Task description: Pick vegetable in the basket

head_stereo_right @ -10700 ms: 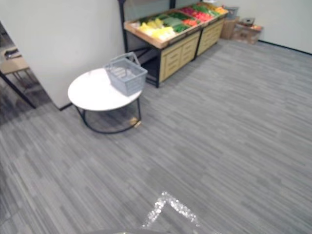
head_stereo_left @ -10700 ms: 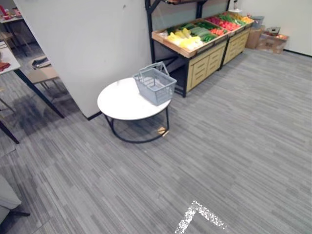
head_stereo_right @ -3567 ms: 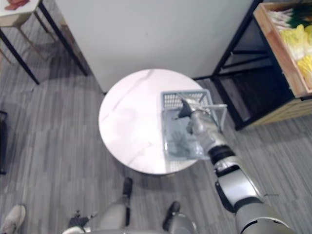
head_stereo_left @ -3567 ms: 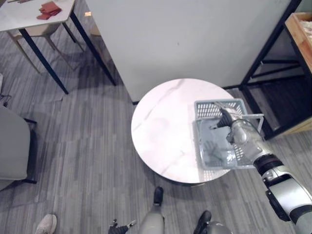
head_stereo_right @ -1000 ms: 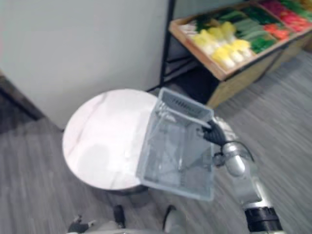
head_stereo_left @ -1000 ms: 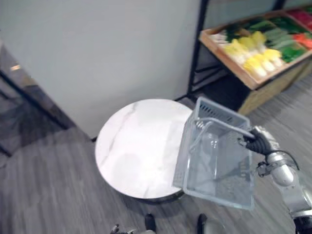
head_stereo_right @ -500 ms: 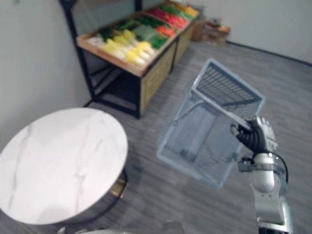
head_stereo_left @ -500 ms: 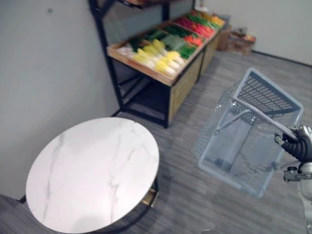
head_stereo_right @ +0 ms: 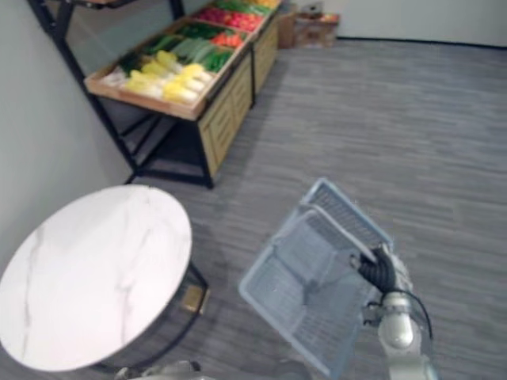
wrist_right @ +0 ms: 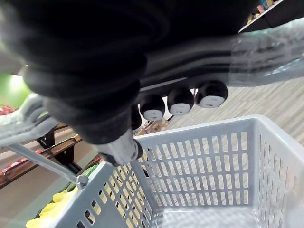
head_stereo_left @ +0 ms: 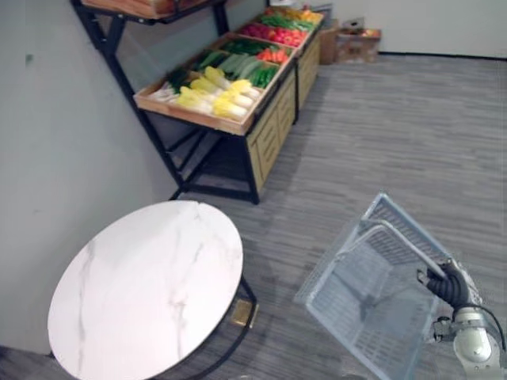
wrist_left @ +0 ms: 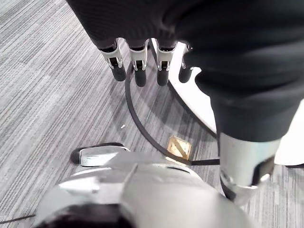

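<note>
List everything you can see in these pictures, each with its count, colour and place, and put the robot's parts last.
basket: one, grey, empty, hanging tilted above the floor
table: one, round white top on a black frame, near left
stand: one, wooden with a black frame, beyond the table
vegetables: many, yellow, green and red, in the stand's lower tray
boxes: count unclear, brown, on the floor past the stand
right robot hand: one, dark cover, curled round the basket's handle
left robot hand: one, silver with dark tips, fingers straight, over the floor
</note>
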### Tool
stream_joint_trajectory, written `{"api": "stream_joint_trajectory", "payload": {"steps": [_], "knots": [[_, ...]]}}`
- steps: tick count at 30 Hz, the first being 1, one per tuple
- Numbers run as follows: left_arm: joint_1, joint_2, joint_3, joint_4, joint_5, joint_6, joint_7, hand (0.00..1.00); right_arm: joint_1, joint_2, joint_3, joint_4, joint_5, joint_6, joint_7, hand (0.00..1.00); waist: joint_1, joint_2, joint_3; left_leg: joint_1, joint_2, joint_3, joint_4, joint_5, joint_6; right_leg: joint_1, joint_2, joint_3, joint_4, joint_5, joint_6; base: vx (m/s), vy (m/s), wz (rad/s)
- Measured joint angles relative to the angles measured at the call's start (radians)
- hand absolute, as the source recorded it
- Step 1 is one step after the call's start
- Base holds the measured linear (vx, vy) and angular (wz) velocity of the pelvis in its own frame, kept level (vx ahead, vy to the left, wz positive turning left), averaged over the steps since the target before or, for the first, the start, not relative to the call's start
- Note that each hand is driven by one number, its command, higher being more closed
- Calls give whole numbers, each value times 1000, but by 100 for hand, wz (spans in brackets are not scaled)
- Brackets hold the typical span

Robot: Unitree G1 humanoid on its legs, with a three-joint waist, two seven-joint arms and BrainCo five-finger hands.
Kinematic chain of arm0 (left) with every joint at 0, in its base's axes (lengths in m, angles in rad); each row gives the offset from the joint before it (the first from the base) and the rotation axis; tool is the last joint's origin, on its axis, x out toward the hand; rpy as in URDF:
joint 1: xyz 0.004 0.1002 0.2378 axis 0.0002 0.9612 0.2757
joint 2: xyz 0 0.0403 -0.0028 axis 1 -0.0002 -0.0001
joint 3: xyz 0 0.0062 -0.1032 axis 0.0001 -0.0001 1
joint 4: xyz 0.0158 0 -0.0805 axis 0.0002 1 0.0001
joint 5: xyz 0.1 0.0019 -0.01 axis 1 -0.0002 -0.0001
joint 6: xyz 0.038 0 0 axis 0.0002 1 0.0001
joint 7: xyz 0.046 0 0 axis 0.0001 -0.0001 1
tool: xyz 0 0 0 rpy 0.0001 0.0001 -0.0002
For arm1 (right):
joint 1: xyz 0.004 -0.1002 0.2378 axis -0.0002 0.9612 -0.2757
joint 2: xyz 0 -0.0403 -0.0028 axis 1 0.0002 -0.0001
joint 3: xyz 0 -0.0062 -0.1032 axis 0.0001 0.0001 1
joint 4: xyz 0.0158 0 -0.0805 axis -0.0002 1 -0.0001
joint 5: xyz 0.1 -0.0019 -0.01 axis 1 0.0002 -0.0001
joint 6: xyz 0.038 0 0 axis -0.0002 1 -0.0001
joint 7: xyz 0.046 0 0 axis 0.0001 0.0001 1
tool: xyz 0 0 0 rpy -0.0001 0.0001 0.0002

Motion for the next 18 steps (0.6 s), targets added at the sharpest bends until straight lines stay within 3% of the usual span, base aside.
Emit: {"api": "stream_joint_trajectory", "payload": {"steps": [4, 7, 11, 17, 18], "knots": [[-10, 1, 8, -11, 0, -5, -1, 0, -41, 10, -6, 108, 30, -21, 0, 100, -6, 6, 15, 7, -25, -32, -65, -11, -7, 11, -3, 47, -156, 110, 30, 21, 173, -34], [-24, 5, 14, -25, -1, -4, -1, 0, -43, 56, -22, 172, 30, -19, 0, 100, -24, 2, 19, 20, -17, -49, -172, -46, 14, -2, 13, 36, -207, 158, 43, -19, 128, 3], [-61, 47, -3, -46, -1, -5, -1, 0, -20, 184, -132, 221, 44, -17, -15, 100, -34, -39, 42, 50, -43, -25, -273, -6, 34, -4, -12, 39, -262, 219, 43, -75, 67, -11], [-73, 104, -2, -48, -1, -7, 0, 0, -34, 218, -172, 299, 69, 11, -59, 100, -32, -80, 73, 58, -38, 37, -298, 6, 45, -34, -2, 80, -288, 281, 11, -82, 30, -36], [-71, 107, 9, -48, 0, -6, 0, 0, -39, 218, -178, 364, 76, 13, -67, 100, -27, -83, 78, 58, -20, 53, -289, 4, 45, -35, 12, 52, -303, 309, -36, -81, -18, -22]]}}
